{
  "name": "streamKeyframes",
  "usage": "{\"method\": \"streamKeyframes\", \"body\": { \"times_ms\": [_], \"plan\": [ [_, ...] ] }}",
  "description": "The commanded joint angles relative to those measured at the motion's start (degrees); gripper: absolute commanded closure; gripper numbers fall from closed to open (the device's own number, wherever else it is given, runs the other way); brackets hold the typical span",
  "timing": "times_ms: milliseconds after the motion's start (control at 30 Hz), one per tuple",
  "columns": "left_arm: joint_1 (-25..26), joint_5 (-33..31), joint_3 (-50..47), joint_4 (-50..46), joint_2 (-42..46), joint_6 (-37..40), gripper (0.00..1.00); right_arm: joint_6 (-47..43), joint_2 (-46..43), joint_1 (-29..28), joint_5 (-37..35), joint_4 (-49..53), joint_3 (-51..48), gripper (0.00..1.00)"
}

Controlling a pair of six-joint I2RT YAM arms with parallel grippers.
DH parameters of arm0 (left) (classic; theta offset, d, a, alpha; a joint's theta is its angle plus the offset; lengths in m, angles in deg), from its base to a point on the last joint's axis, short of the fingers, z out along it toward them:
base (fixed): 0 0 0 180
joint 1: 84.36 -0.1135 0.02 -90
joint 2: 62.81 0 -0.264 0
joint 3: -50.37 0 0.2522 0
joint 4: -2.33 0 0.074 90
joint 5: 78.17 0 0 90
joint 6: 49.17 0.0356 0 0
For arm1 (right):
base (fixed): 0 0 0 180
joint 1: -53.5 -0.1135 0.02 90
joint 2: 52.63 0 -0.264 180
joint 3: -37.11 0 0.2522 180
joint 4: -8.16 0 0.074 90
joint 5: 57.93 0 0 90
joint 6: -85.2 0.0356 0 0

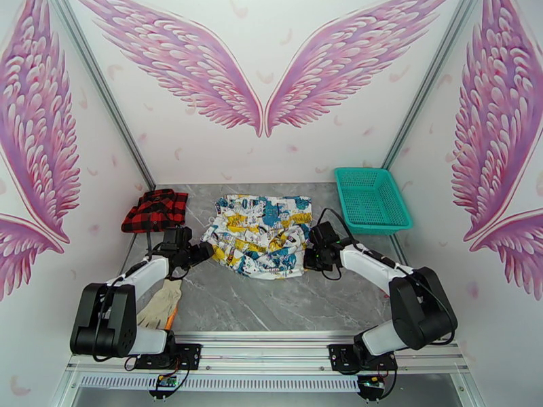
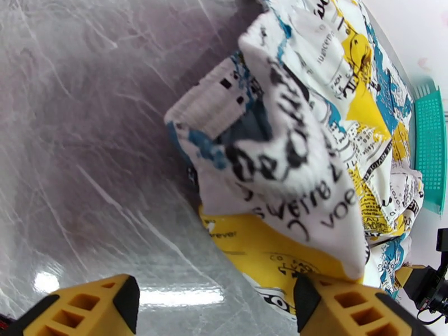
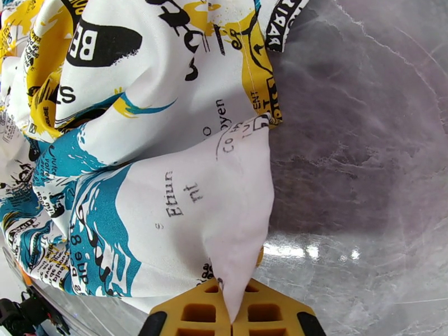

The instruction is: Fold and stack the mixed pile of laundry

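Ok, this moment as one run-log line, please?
print garment: rumpled, centre | left tool: open, at its left edge | right tool: shut on its corner | plaid shirt: back left, apart

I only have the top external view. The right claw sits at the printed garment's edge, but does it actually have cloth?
Observer: Yes. In the right wrist view the right claw is shut on a plain white corner of the white printed garment, pinched between its yellow fingers.
Operator: And the left one?
Observer: The left claw is open, with bare table between its fingers.
Operator: Is cloth within its bite?
Observer: Not yet. A folded corner with black lettering lies just ahead, nearer the finger on the right of that view. I cannot tell whether it touches that finger.
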Motion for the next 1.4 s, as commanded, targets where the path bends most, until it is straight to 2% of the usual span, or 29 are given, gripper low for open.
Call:
{"method": "streamKeyframes", "body": {
  "times_ms": [0, 100, 167, 267, 367, 500, 667, 833, 933, 1000, 1100, 1200, 1367],
  "plan": [
    [-1.5, 3.1, 1.2, 5.4, -2.6, -0.9, 0.25, -1.1, 1.4, 0.6, 0.9, -1.4, 0.2, 0.93],
    [-2.0, 4.9, 1.3, 11.0, -6.5, -3.3, 0.27, -1.1, 1.9, 0.7, 1.2, -1.7, 0.4, 0.94],
    [-1.5, 6.5, 2.4, 14.8, -9.9, -5.3, 0.33, -1.0, 2.1, 0.8, 1.5, -1.9, 0.5, 0.94],
    [-0.5, 7.1, 4.8, 17.5, -13.1, -5.9, 0.52, -1.2, 2.7, 1.0, 1.3, -1.9, 0.7, 0.95],
    [0.2, 6.8, 6.6, 18.2, -15.0, -5.9, 0.65, -1.2, 2.8, 1.2, 1.2, -2.2, 0.4, 0.97],
    [0.6, 5.6, 6.4, 18.8, -13.2, -6.6, 0.99, -1.0, 1.8, 2.2, 1.8, -2.5, 0.1, 1.0],
    [2.0, 2.5, 5.7, 10.6, -3.2, -3.1, 1.0, -0.4, -3.8, 3.2, 2.5, -2.2, -0.6, 1.0],
    [6.1, -0.7, 6.5, -3.9, 13.7, 2.3, 1.0, 1.0, -15.8, 4.3, 1.2, 2.4, -1.7, 1.0],
    [9.6, -1.9, 11.5, -11.1, 25.2, 6.8, 1.0, 1.3, -26.3, 5.1, -2.2, 8.1, 1.4, 1.0],
    [11.6, -2.0, 19.7, -15.2, 29.6, 10.4, 1.0, 0.0, -32.5, 5.8, -5.1, 13.0, 8.4, 1.0],
    [12.1, -3.4, 32.9, -22.1, 28.7, 14.3, 1.0, -2.1, -35.4, 5.9, -11.6, 16.4, 19.3, 1.0],
    [12.2, -5.4, 44.4, -27.6, 22.6, 17.6, 1.0, -5.3, -30.9, 6.1, -14.2, 17.8, 28.4, 1.0],
    [12.5, -1.5, 53.1, -26.7, 17.4, 18.3, 1.0, -7.2, -24.8, 6.6, -14.8, 17.4, 36.5, 1.0]
  ]
}}
